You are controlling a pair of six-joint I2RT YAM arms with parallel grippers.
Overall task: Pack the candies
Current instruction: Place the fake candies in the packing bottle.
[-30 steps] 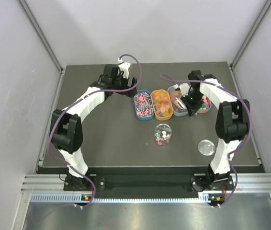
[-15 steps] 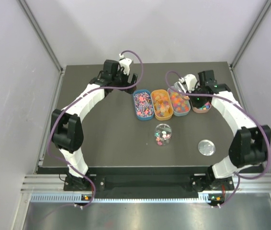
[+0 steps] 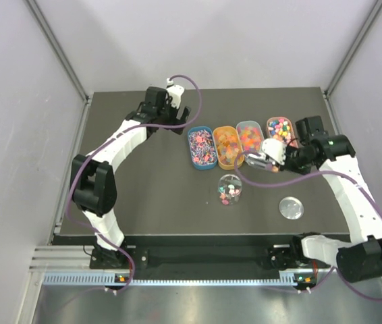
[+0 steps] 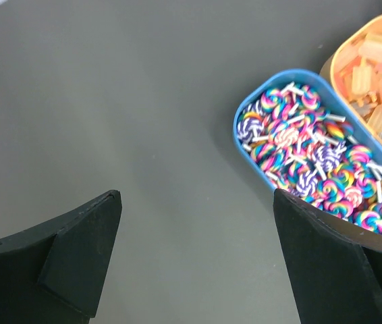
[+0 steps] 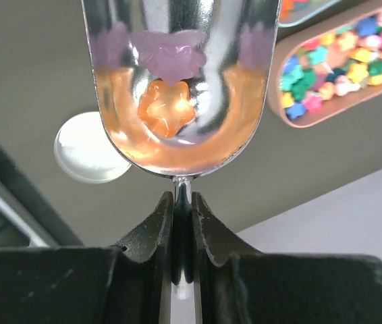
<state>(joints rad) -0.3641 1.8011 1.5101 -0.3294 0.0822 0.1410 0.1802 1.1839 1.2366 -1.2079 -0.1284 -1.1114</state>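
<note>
Right wrist view: the right claw [image 5: 183,201] pinches narrow on the handle of a scoop [image 5: 238,81] carrying two candies [image 5: 167,108], orange and purple, just beyond and right of the clear jar [image 3: 229,188]. That jar holds only a few sweets, so most packing looks undone. Its lid [image 3: 290,207] lies off, to the jar's right. The left claw [image 4: 196,202] gapes wide and empty, well beyond the jar's left.

Bright, even light, faint shadows. Right wrist view: the scoop [image 5: 235,54] at 12 o'clock glares, mirroring its candies [image 5: 167,108]; the lid [image 5: 90,152] at 9 is washed out.
</note>
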